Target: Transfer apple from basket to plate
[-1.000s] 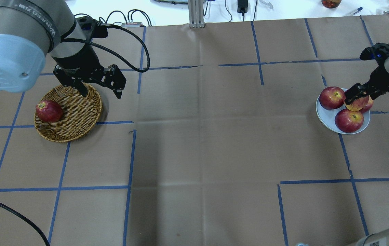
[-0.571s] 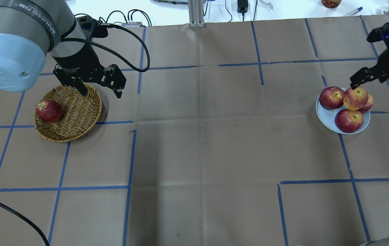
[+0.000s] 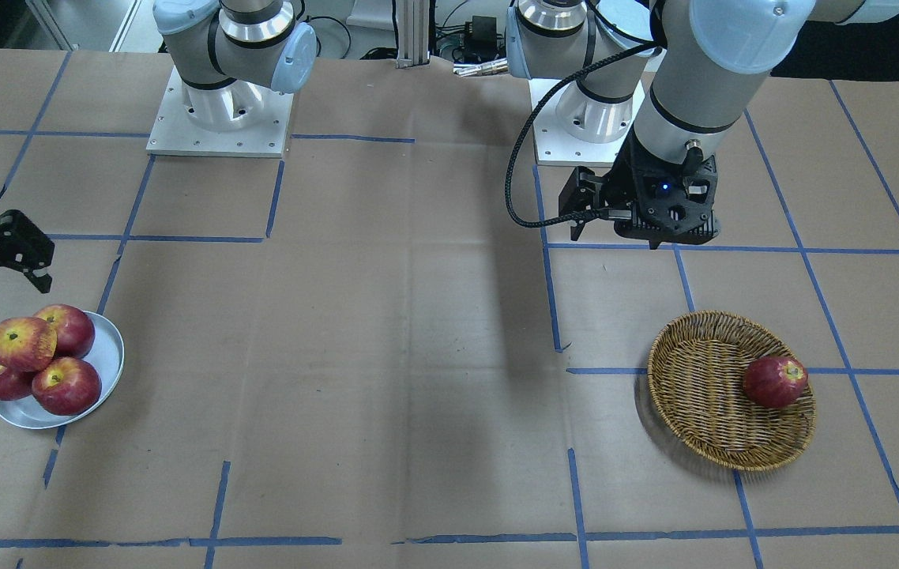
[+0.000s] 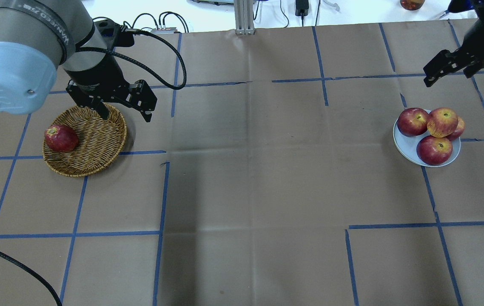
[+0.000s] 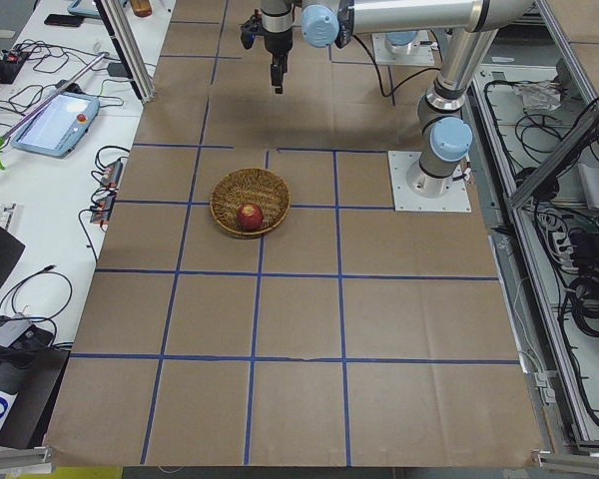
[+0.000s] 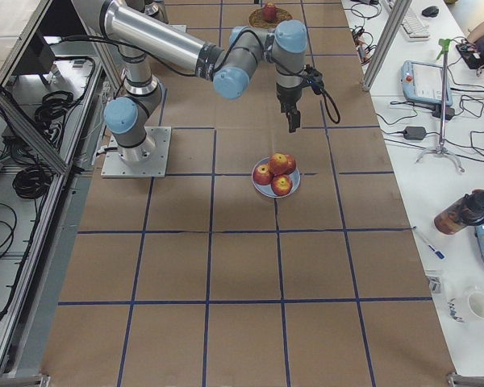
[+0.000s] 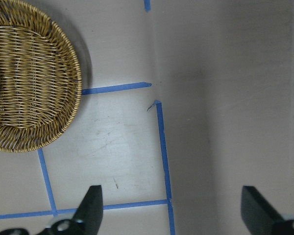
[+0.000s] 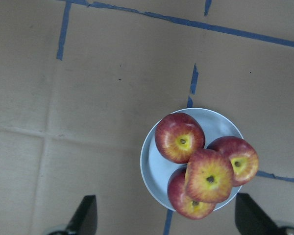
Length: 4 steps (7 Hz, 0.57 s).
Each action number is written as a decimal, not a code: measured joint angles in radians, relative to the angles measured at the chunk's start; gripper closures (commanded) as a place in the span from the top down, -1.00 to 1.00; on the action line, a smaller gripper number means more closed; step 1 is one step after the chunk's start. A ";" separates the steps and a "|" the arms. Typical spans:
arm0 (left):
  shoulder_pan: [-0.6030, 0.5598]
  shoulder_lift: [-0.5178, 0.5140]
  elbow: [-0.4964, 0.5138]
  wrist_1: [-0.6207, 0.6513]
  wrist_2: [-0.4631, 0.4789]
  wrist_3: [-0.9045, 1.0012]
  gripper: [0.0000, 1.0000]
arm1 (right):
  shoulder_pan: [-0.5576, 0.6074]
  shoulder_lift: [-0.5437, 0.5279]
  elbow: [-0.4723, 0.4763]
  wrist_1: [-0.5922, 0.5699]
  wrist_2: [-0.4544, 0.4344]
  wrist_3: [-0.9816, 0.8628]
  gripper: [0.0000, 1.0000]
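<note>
Table (image 4: 246, 170): brown paper cover, blue tape (image 4: 161, 191) grid. Basket (image 4: 84, 173) sits on robot's left side, over a tape line. Plate (image 4: 403, 146) on the right side, also over tape. The two are well apart. Two arm base plates (image 3: 268, 142) at robot's edge.

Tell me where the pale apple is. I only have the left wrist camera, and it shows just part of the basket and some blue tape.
Observer: The pale apple sits on top of three redder apples on the plate.
Operator: Is the right gripper holding it?
Observer: No. The right gripper is open and empty, raised clear of the pile.
Operator: Anything in the basket?
Observer: One dark red apple lies off-centre in the basket.
</note>
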 measured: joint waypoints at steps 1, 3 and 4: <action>0.000 0.000 0.000 0.000 0.001 0.000 0.99 | 0.067 -0.030 -0.010 0.057 -0.003 0.111 1.00; 0.000 0.001 0.000 -0.001 0.002 0.000 0.99 | 0.213 -0.060 -0.011 0.112 -0.012 0.334 1.00; 0.000 0.001 0.000 -0.001 0.003 0.000 0.99 | 0.254 -0.065 -0.009 0.121 -0.014 0.402 1.00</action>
